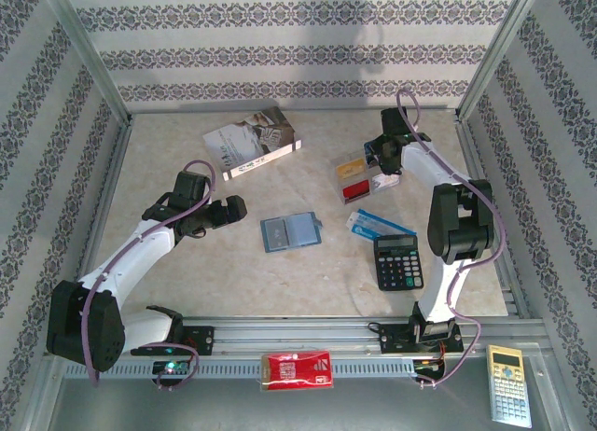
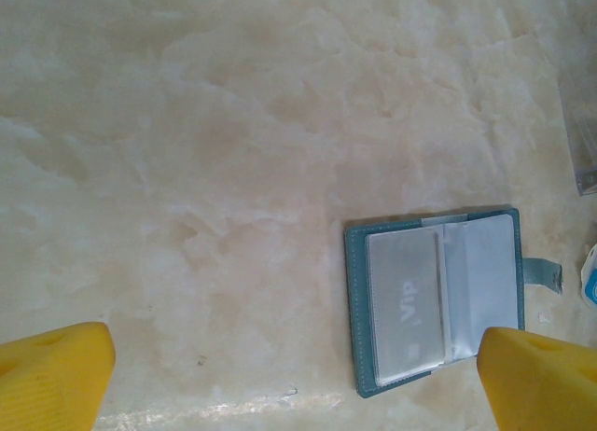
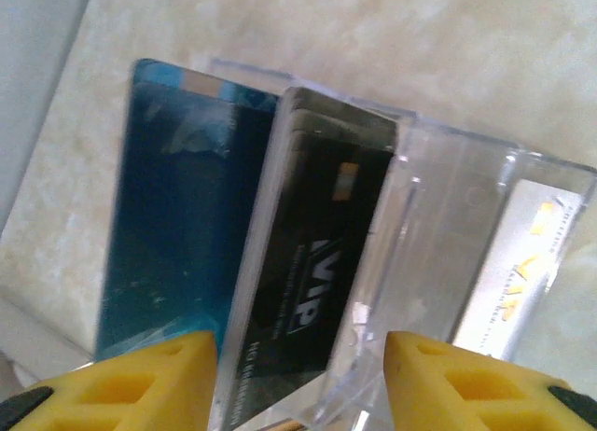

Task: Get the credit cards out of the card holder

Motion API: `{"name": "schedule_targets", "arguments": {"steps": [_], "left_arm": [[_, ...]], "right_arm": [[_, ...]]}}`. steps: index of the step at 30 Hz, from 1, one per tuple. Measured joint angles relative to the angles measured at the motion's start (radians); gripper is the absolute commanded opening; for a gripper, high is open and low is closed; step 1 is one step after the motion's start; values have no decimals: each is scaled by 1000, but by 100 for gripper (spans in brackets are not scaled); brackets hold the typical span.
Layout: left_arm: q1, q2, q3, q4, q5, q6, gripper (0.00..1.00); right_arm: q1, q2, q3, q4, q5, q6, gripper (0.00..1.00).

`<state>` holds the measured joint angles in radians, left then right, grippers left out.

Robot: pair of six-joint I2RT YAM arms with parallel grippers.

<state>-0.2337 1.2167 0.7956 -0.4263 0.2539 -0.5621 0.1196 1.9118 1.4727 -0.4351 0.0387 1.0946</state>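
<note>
The card holder lies open and flat in the middle of the table, blue-grey, with a silver VIP credit card in its left slot pocket. My left gripper hovers just left of it, open, and its yellow fingers hold nothing. My right gripper is over a clear plastic box at the back right. Its open jaws straddle a black VIP card standing in the box, without touching it. A blue card stands to its left and a white-gold card to its right.
A grey-white book lies at the back. A black calculator and a blue packet sit right of the card holder. A red pack and a yellow calculator rest below the front rail.
</note>
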Motion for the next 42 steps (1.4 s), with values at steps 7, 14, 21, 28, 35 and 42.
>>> {"name": "schedule_targets", "arguments": {"steps": [7, 14, 21, 28, 35, 42], "left_arm": [[0, 0, 0, 0, 0, 0, 100], [0, 0, 0, 0, 0, 0, 100], [0, 0, 0, 0, 5, 0, 100], [0, 0, 0, 0, 29, -3, 100], [0, 0, 0, 4, 33, -13, 100], [0, 0, -13, 27, 22, -40, 100]], "right_arm": [[1, 0, 4, 68, -25, -26, 49], [1, 0, 4, 127, -87, -29, 47], [1, 0, 3, 140, -101, -48, 48], [24, -80, -29, 92, -96, -174, 54], [154, -238, -97, 16, -80, -357, 63], [386, -250, -127, -98, -50, -490, 63]]}}
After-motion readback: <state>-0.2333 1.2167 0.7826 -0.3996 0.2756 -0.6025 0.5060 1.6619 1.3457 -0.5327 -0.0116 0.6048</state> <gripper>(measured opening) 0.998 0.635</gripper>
